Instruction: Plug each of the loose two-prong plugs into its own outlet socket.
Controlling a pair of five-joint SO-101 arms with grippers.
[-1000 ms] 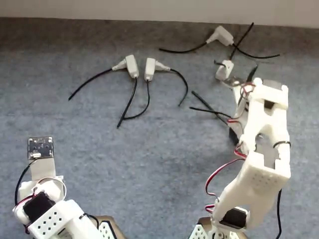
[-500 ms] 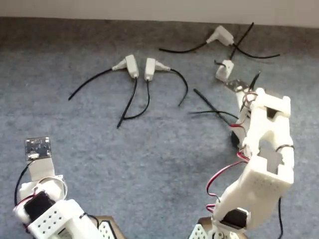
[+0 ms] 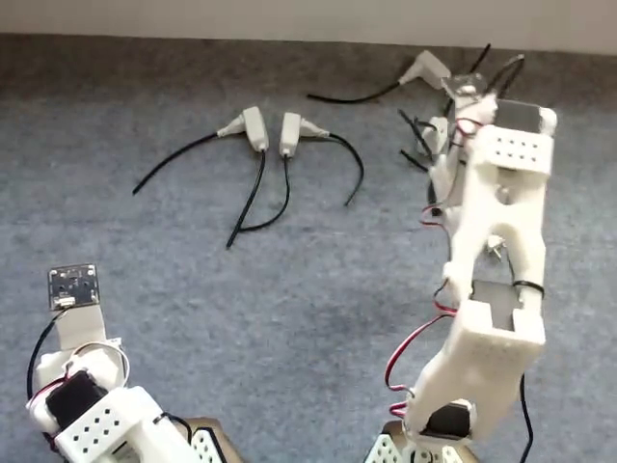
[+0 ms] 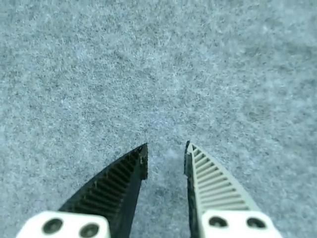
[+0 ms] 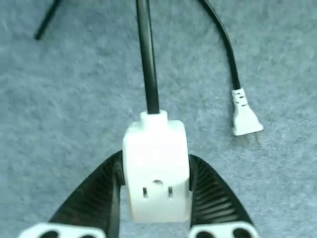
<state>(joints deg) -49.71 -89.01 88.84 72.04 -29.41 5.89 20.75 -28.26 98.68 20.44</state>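
Observation:
My right gripper [image 5: 156, 158] is shut on a white outlet socket [image 5: 156, 168]; its two slots face the wrist camera and its black cord [image 5: 147, 59] runs away over the carpet. A small white two-prong plug [image 5: 245, 116] on a thin black cord lies beside it. From above, the right arm [image 3: 496, 241] stretches to the far right, with the socket [image 3: 438, 130] half hidden at its tip. Just beyond lies a white angled plug [image 3: 429, 69]. Two more white pieces [image 3: 254, 126] [image 3: 289, 134] with black cords lie at the far centre. My left gripper [image 4: 166, 148] is open over bare carpet.
Grey carpet [image 3: 318, 289] covers the table. Loose black cords [image 3: 415, 130] cross around the right arm's tip. The left arm [image 3: 87, 405] sits folded at the near left corner. A pale wall edge [image 3: 289, 19] runs along the far side.
The right arm has swung toward the far edge, over the socket, and the black cords near it have shifted the same way. The left arm has kept still.

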